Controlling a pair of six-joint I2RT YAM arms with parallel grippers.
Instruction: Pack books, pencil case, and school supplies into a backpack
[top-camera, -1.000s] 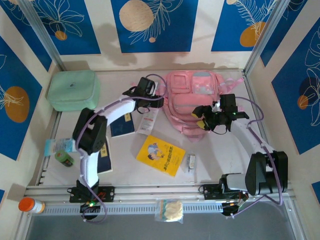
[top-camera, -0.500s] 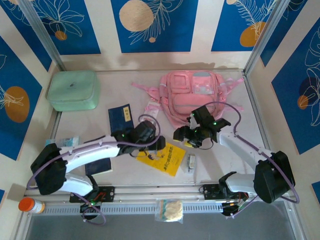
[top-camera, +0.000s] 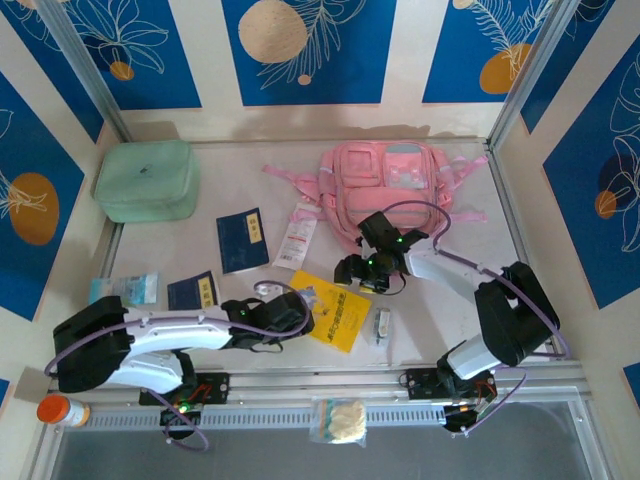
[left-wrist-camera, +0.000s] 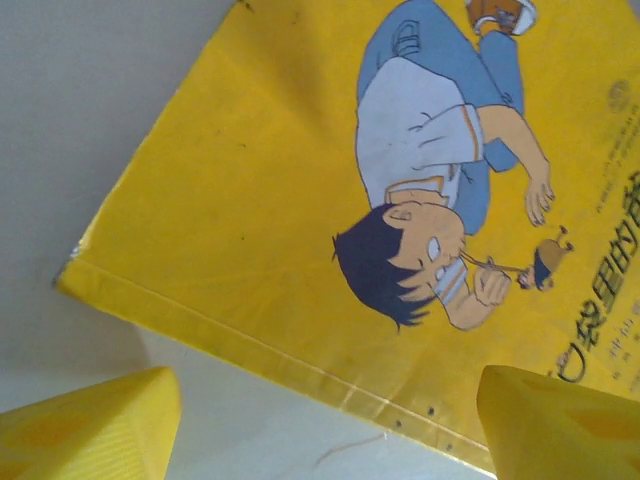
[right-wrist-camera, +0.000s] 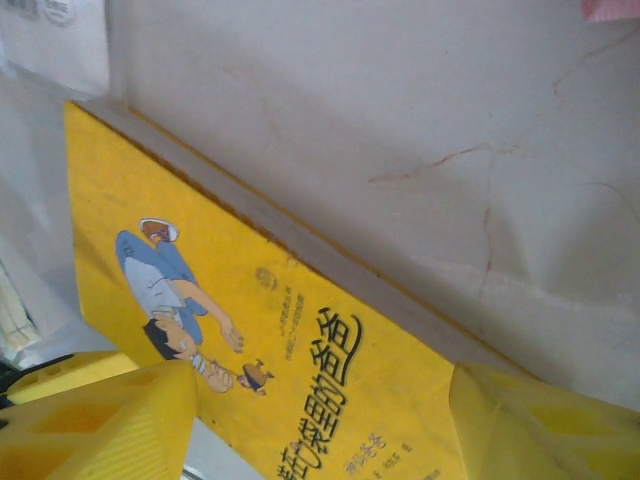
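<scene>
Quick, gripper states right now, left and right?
Left gripper: open, empty, above the yellow book.
Right gripper: open, empty, above the same book.

Beneath the yellow-fingered left hand, the book is bright yellow with a cartoon boy in blue and white. Beyond the right hand, the backpack is pale pink.

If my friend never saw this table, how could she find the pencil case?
Start at the big pink backpack at the back. Just left of it lies the pencil case, beside a navy book. It is the only long, narrow white pouch with red print.
</scene>
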